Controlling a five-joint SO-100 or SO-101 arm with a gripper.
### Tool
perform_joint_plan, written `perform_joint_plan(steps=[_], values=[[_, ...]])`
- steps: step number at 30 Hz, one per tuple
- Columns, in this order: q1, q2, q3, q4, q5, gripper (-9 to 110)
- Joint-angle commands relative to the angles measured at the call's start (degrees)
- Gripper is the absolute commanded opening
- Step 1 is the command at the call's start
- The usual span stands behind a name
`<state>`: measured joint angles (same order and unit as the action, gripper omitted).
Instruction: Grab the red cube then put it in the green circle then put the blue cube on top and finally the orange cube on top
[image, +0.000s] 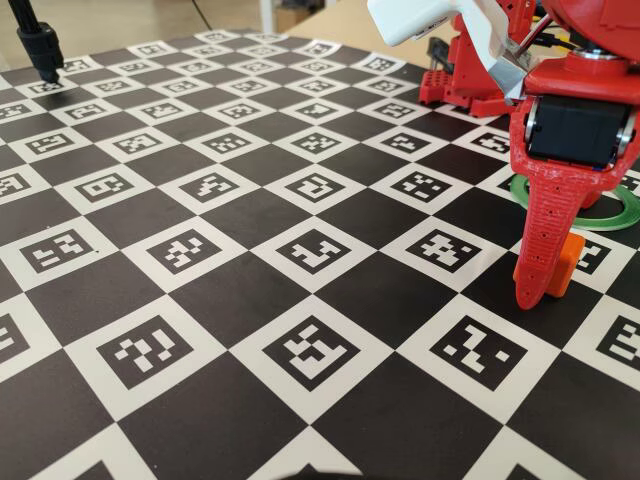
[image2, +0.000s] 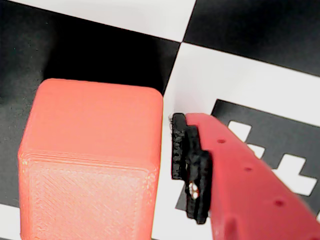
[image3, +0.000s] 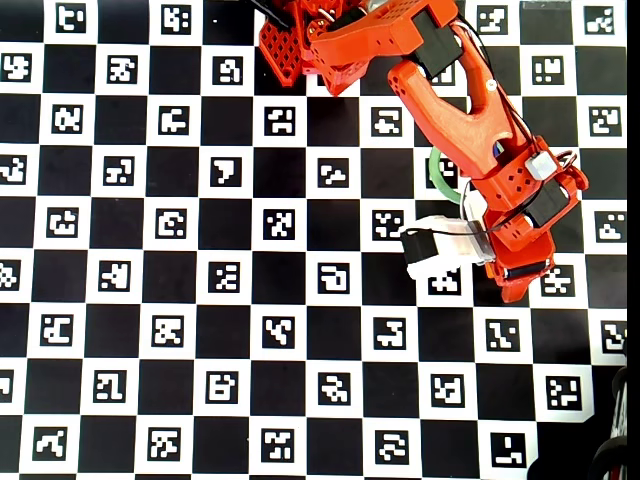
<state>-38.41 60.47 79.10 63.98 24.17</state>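
The orange cube (image2: 92, 160) sits flat near the board's (image: 230, 215) right edge, the gripper's (image: 540, 285) jaws wide around it, green circle (image: 620, 212) just behind

Your bench (image: 200, 300) was covered edge to edge by a checkerboard of black squares and white squares, each white square bearing a black coded marker. At the far left corner in the fixed view you had a black stand (image: 38, 45) planted on the board. Beyond the far edge lay a pale wooden surface (image: 340, 25). Light was even and bright; the black squares showed a soft sheen.
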Motion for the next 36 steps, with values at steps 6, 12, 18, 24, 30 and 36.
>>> perform_joint_plan(steps=[6, 12, 18, 24, 30, 36], values=[[0.4, 6.4, 0.0, -0.1, -0.1, 7], [0.3, 7.7, 0.0, 0.2, 0.7, 5], [0.2, 8.7, 0.1, 0.4, 1.3, 5], [0.2, 10.8, -1.3, 4.3, 1.7, 5], [0.4, 15.3, -4.4, 9.8, 3.3, 5], [0.0, 18.5, -9.4, 16.2, 5.9, 5]])
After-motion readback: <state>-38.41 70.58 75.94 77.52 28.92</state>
